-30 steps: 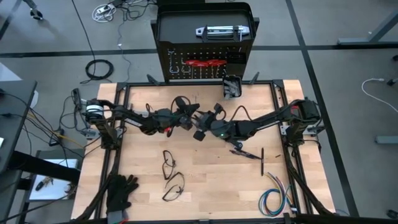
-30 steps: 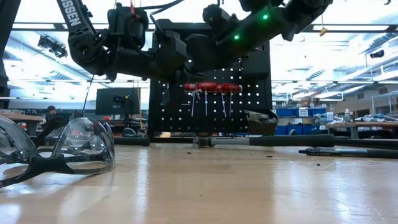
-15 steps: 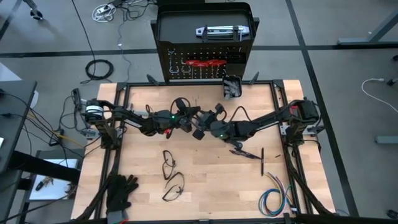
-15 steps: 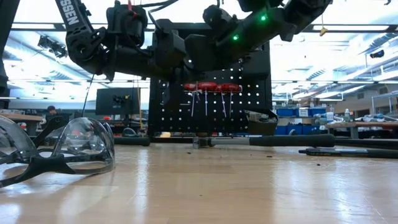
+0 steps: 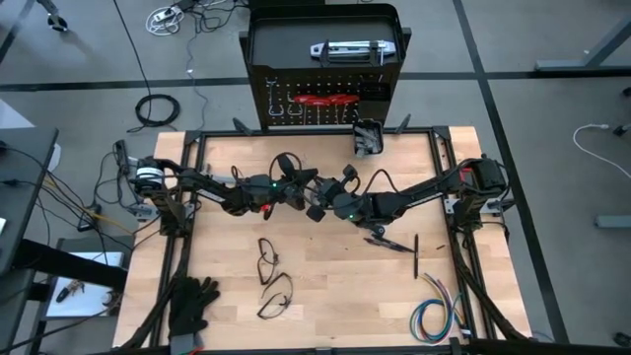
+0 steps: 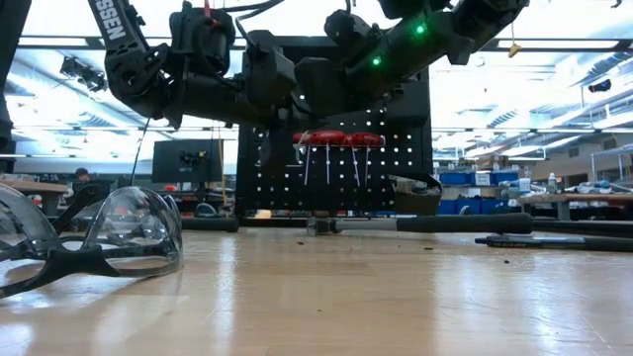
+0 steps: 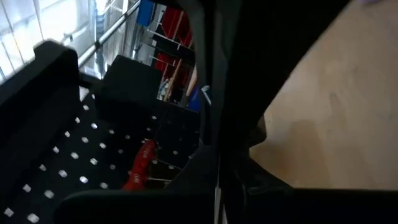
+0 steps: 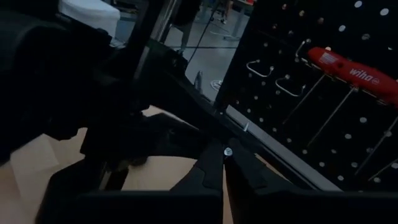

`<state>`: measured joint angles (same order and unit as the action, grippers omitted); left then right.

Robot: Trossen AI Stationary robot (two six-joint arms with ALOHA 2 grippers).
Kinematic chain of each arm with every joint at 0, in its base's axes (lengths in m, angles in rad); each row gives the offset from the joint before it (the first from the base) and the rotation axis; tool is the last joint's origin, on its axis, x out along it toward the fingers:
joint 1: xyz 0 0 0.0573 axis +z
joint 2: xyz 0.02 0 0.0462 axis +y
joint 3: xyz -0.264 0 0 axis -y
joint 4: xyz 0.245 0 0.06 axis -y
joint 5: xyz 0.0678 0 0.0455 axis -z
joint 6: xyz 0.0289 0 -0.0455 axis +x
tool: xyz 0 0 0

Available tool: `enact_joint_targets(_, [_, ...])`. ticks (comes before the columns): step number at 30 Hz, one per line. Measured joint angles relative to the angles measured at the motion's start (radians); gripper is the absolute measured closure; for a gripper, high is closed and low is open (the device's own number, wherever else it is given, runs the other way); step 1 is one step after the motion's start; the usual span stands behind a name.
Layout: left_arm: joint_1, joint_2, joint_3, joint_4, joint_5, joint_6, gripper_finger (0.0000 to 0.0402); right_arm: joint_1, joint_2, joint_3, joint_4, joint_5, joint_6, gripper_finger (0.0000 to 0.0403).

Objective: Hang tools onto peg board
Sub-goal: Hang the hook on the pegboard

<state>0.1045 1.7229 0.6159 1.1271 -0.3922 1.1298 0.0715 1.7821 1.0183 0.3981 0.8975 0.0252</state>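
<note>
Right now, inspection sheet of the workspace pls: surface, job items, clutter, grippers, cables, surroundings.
Surface: wooden table, no spills seen.
Job's things: peg board upright at the far edge, red-handled tools hung on it, silver tool on its top, small black bin at its foot; two dark tools lie on the table on the right arm's side.
Clutter: two pairs of safety glasses, black gloves, coloured wire bundle.
Grippers: left gripper and right gripper both shut, meeting mid-table above the surface; what they hold cannot be told.
Cables: coils on the floor beside the table.
Surroundings: workshop benches and screens behind.
</note>
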Motion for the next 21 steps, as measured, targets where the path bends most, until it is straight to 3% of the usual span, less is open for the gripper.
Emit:
enact_joint_targets(3, [-0.001,0.000,-0.001,0.005,0.004,-0.094,0.0357,0.000,0.000,0.000,-0.003,0.009,0.009,0.0393])
enact_joint_targets(8, [-0.001,0.000,-0.001,0.012,0.004,-0.172,0.0271,-0.001,0.000,-0.001,-0.009,0.043,0.036,0.0394])
enact_joint_targets(13, [-0.005,-0.009,-0.006,0.023,-0.098,-0.213,0.0197,-0.006,0.000,-0.001,-0.021,0.098,0.062,0.0394])
enact_joint_targets(17, [-0.005,-0.054,-0.067,0.122,-0.206,-0.280,0.0175,-0.014,0.000,-0.002,-0.050,0.096,0.090,0.0394])
enact_joint_targets(21, [0.010,-0.158,-0.168,0.181,-0.231,-0.330,0.0178,-0.018,0.000,-0.002,-0.065,0.098,0.102,0.0394])
